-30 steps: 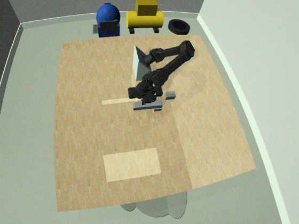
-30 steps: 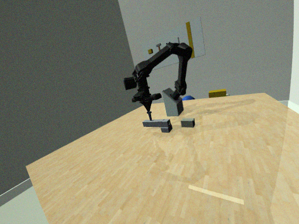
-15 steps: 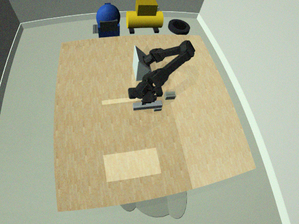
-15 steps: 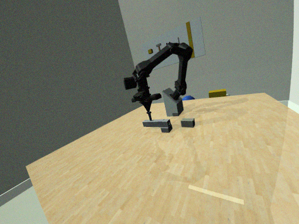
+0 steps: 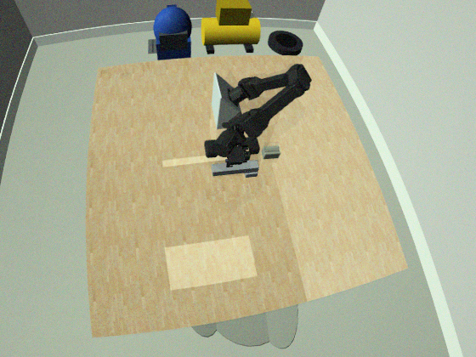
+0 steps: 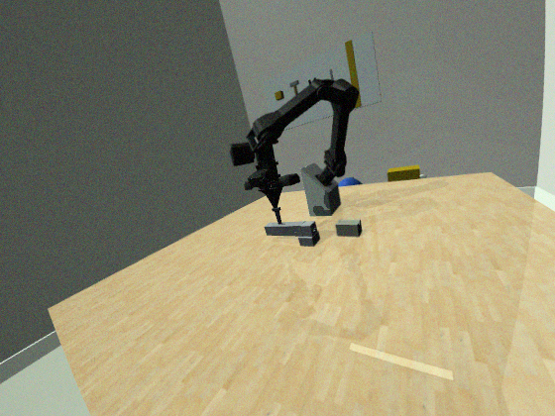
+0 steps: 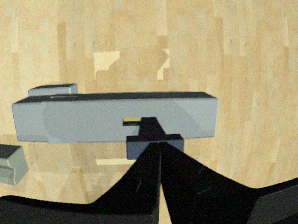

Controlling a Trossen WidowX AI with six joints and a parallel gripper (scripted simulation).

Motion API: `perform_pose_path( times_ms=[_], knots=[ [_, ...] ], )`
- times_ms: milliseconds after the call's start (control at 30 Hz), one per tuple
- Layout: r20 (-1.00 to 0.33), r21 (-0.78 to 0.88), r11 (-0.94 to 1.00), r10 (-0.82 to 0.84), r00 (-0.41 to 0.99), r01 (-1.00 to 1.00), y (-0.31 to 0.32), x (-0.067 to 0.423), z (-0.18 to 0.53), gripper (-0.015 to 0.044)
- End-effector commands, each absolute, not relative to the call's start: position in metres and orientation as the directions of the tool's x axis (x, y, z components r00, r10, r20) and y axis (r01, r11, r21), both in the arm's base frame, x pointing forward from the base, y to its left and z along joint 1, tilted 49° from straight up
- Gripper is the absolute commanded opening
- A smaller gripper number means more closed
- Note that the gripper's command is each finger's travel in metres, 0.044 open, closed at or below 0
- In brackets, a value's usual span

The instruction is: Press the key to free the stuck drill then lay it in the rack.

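The grey drill [image 5: 221, 170] [image 6: 292, 229] [image 7: 80, 117] lies on the wooden table as a long bar with a darker stub at one end. My gripper [image 5: 235, 162] [image 6: 277, 221] [image 7: 157, 149] is shut and empty. It points straight down, with its tips touching the top of the drill's bar near its middle. A small yellow mark [image 7: 131, 121] shows on the bar right beside the tips; I cannot tell whether it is the key. A small grey block [image 5: 271, 151] [image 6: 348, 227] [image 7: 9, 163] sits apart from the drill. A pale rectangle [image 5: 211, 262] lies on the table at the near side.
A pale strip [image 5: 184, 161] runs left from the drill. The arm's grey wedge-shaped base [image 5: 223, 102] [image 6: 319, 193] stands behind the drill. A blue tank [image 5: 172, 30], a yellow tank [image 5: 230, 30] and a black tyre [image 5: 286, 42] stand beyond the table's far edge.
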State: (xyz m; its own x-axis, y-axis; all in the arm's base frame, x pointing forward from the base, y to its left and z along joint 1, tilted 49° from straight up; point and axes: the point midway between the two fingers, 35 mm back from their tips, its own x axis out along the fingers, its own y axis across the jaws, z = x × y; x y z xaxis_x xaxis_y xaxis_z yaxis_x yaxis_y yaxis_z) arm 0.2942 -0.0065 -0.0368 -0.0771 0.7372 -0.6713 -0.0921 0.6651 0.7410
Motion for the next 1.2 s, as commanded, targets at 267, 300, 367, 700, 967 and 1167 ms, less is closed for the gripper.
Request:
perform_pose_path(
  times_ms=[267,300,367,700,967,1167],
  knots=[
    [-0.663,0.749,0.658,0.739,-0.120,-0.080,0.008,0.284,-0.047,0.0000],
    [-0.662,0.749,0.658,0.739,-0.120,-0.080,0.008,0.284,-0.047,0.0000],
    [-0.662,0.749,0.658,0.739,-0.120,-0.080,0.008,0.284,-0.048,0.0000],
    [-0.662,0.749,0.658,0.740,-0.120,-0.080,0.012,0.283,-0.050,0.0000],
    [-0.662,0.749,0.658,0.740,-0.120,-0.080,0.015,0.281,-0.053,0.0000],
    [-0.662,0.749,0.657,0.740,-0.120,-0.080,0.019,0.280,-0.055,0.0000]
  ],
)
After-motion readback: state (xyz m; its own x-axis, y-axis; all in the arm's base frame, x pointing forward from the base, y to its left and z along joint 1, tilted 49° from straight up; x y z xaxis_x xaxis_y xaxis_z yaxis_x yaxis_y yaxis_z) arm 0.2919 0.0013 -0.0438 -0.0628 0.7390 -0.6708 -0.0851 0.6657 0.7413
